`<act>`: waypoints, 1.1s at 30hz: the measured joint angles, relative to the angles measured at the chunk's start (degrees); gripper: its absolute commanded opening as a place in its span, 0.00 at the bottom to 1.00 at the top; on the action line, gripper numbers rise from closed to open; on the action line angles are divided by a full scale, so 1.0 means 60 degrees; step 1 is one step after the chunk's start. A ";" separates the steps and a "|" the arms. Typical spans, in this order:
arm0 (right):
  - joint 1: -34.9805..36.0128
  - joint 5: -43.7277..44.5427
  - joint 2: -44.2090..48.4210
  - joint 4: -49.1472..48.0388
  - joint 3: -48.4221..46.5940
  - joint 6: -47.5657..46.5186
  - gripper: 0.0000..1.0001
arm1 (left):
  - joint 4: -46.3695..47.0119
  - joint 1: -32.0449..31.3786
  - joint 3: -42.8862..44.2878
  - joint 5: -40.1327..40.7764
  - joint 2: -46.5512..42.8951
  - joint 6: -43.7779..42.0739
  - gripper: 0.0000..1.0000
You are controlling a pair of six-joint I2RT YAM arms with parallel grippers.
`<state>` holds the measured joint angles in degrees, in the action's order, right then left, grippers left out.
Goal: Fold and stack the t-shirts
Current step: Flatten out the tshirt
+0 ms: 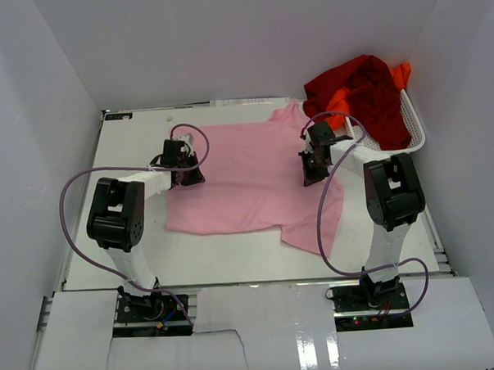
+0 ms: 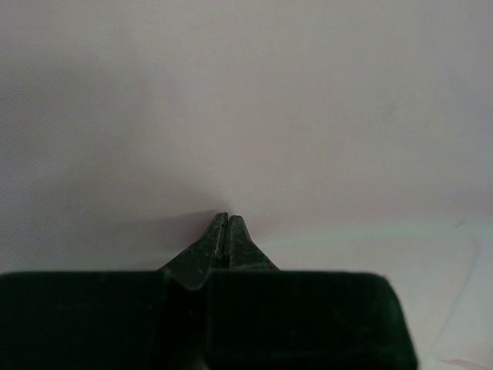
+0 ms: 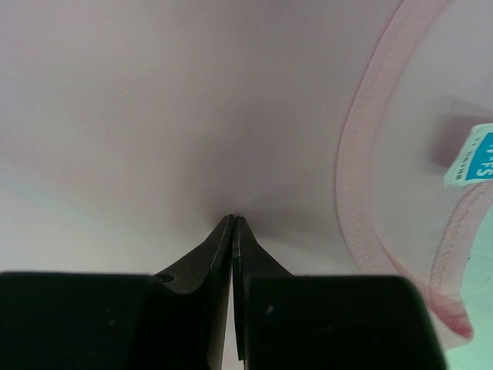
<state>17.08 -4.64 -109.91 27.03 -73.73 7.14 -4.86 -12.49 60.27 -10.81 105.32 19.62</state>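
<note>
A light pink t-shirt (image 1: 247, 181) lies spread flat across the middle of the table, its collar (image 3: 354, 193) toward the right. My left gripper (image 1: 187, 178) is shut, its tips (image 2: 226, 216) down on the pink cloth (image 2: 308, 116) near the shirt's left edge. My right gripper (image 1: 310, 176) is shut too. Its tips (image 3: 233, 218) press on the pink cloth (image 3: 154, 116) just beside the collar and a blue label (image 3: 471, 158). No cloth shows between either pair of jaws. A dark red t-shirt (image 1: 366, 90) and a bright orange t-shirt (image 1: 402, 73) are heaped at the back right.
A white mesh basket (image 1: 417, 128) at the back right corner holds the red and orange heap. White walls close in the table on the left, back and right. A bare strip of table (image 1: 225, 251) runs in front of the pink shirt.
</note>
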 measured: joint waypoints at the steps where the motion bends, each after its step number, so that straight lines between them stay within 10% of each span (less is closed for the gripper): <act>1: 0.0058 0.0000 0.0033 0.0000 0.0051 0.0004 0.08 | 0.0007 0.0000 -0.0040 0.0069 -0.0026 0.0004 0.00; 33: 0.0827 0.0721 0.0550 0.1137 -0.0474 0.0284 0.19 | -0.2004 -0.0007 0.0557 0.2084 -0.0688 0.0131 0.05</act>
<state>22.04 -0.32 -106.61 33.85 -76.58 8.84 -16.88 -12.53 63.61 1.69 101.19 20.40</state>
